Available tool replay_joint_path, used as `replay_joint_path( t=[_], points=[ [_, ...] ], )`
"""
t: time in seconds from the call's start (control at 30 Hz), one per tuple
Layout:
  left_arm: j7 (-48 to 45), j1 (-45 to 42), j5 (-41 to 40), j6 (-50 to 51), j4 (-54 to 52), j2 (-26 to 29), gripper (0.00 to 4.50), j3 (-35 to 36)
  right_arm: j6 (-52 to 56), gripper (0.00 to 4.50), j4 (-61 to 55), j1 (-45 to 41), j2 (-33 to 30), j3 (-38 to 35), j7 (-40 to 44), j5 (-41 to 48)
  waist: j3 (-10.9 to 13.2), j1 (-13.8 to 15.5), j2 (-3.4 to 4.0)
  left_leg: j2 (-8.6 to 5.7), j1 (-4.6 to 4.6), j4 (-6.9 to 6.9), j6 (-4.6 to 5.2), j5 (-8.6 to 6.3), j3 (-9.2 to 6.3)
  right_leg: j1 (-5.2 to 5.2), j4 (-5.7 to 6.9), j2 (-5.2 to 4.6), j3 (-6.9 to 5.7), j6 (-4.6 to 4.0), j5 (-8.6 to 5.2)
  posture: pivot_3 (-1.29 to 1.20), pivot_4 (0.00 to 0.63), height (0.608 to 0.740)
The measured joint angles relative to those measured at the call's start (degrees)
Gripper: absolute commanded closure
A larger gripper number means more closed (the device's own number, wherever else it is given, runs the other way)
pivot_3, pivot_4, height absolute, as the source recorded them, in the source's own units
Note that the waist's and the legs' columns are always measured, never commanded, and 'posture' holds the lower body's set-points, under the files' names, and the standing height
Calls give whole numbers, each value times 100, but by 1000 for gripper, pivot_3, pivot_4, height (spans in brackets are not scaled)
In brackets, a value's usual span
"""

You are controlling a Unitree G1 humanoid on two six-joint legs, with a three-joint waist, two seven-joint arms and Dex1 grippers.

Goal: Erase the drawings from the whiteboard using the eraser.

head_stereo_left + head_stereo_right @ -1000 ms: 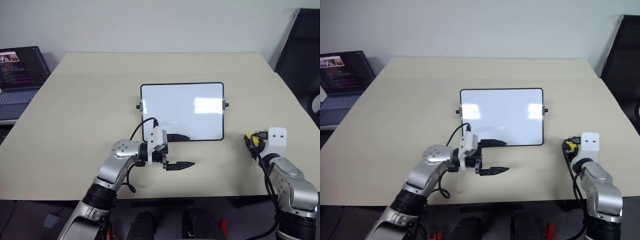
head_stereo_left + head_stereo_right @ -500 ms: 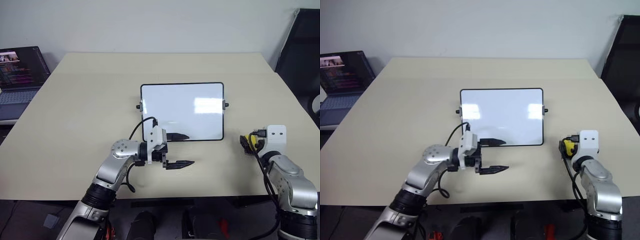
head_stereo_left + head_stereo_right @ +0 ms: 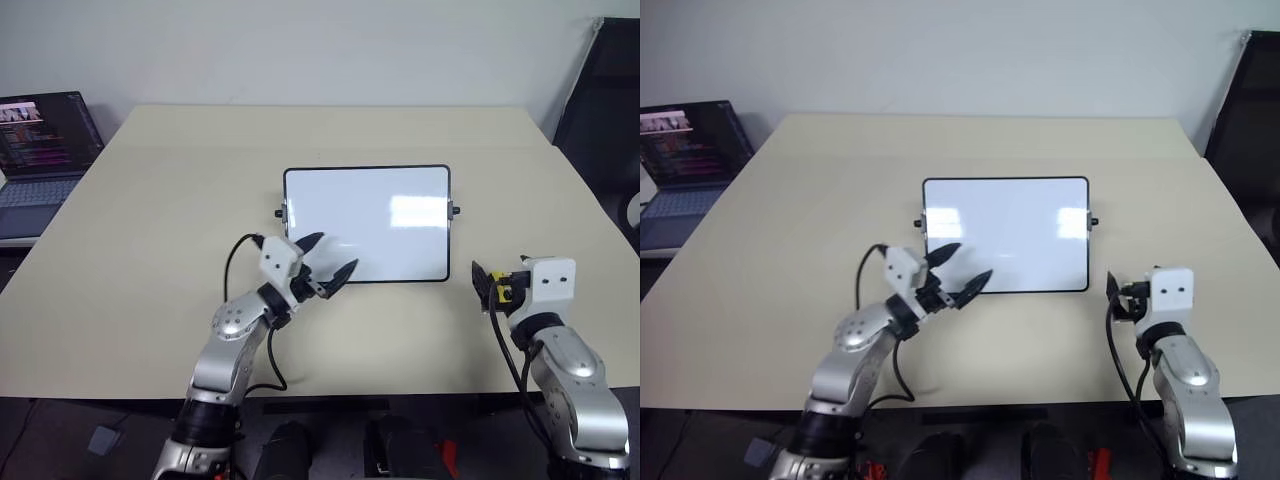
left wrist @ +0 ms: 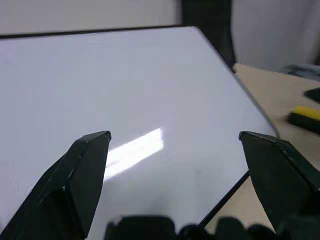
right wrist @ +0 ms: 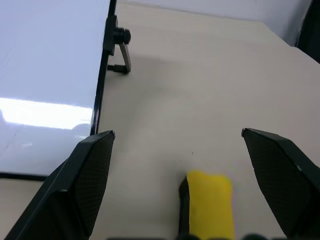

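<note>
Beige matte table point(image 3: 160, 230) fills our view, pale wall behind; open laptop with dark screen point(image 3: 40, 150) off its left edge. Glossy white black-framed whiteboard point(image 3: 367, 222) lies mid-table; we read no marks on it. Left gripper point(image 3: 325, 262) angled over board's near left corner, fingers spread wide, empty. Right gripper point(image 5: 187, 165) level, fingers wide apart, small yellow black-based eraser point(image 5: 209, 204) on table between them, ungripped.

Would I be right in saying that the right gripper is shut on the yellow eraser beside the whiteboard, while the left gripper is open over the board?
Not quite: the right gripper is open, and the eraser lies on the table between its spread fingers, as the right wrist view shows. The rest holds: the left gripper is open over the whiteboard.
</note>
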Motion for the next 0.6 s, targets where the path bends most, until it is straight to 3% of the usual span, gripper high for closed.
replay_joint_path(
  t=[0.27,0.6],
  points=[
    [1149,903,341,-25,-520,-264,0,345,-527,40,-327,954,383,185,-213,-296,-1,6,0,6,26,10,0,1,2,17,5,-7,-1,-39,-23,0,150,740],
    [1842,1898,911,-328,-1102,-548,0,90,-961,40,-343,1544,783,350,-512,-555,-2,5,0,4,27,-9,-7,-4,1,16,-9,-25,1,-51,-32,0,150,740]
  ],
)
